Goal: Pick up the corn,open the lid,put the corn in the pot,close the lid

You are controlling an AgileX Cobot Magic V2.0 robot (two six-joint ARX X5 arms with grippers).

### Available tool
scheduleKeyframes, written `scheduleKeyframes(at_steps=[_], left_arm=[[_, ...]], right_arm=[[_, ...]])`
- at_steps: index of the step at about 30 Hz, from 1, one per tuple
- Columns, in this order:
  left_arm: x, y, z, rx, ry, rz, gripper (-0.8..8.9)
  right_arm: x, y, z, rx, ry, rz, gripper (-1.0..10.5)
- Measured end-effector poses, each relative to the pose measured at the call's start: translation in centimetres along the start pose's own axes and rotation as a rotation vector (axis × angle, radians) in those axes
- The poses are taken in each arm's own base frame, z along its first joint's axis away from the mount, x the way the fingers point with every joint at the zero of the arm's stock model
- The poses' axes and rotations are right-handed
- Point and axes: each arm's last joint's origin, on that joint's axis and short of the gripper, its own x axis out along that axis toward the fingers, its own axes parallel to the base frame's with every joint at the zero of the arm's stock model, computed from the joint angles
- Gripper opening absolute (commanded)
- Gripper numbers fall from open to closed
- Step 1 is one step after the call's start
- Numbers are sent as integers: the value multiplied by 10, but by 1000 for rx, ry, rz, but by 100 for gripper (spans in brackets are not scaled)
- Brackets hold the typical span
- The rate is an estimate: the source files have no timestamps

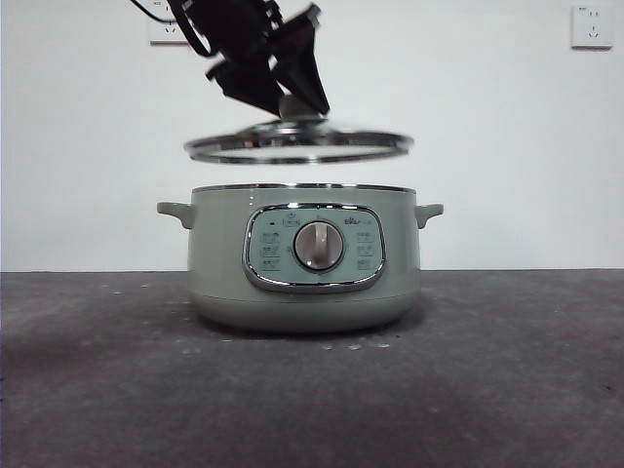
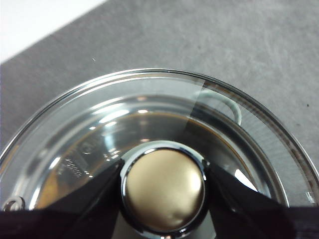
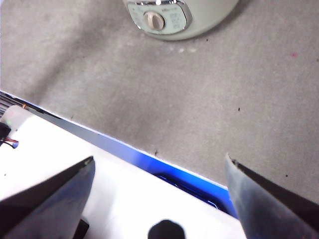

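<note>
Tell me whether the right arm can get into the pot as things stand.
Probably not yet: the left tool, shut on the lid's knob, holds it just above the pot, covering the opening. The right tool waits open, far back.

A dark grey, speckled table (image 1: 507, 390) filled the lower part of the front view, with a few pale crumbs scattered on it. Behind its far edge rose a plain white wall (image 1: 507, 146). Two white wall sockets were mounted high on it, one (image 1: 592, 26) above the table's far right corner and another (image 1: 166, 32) toward the left, partly hidden.
</note>
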Motion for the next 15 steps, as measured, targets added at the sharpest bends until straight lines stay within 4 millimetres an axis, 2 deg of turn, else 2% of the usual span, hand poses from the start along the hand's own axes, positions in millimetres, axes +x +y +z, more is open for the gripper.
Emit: scheduleKeyframes(at_steps=[4, 15], left_arm=[[11, 0, -5, -1, 22, 10, -8], [27, 3, -12, -15, 44, 13, -8]], right_arm=[[4, -1, -1, 4, 15, -5, 437], [5, -2, -1, 8, 9, -27, 437]])
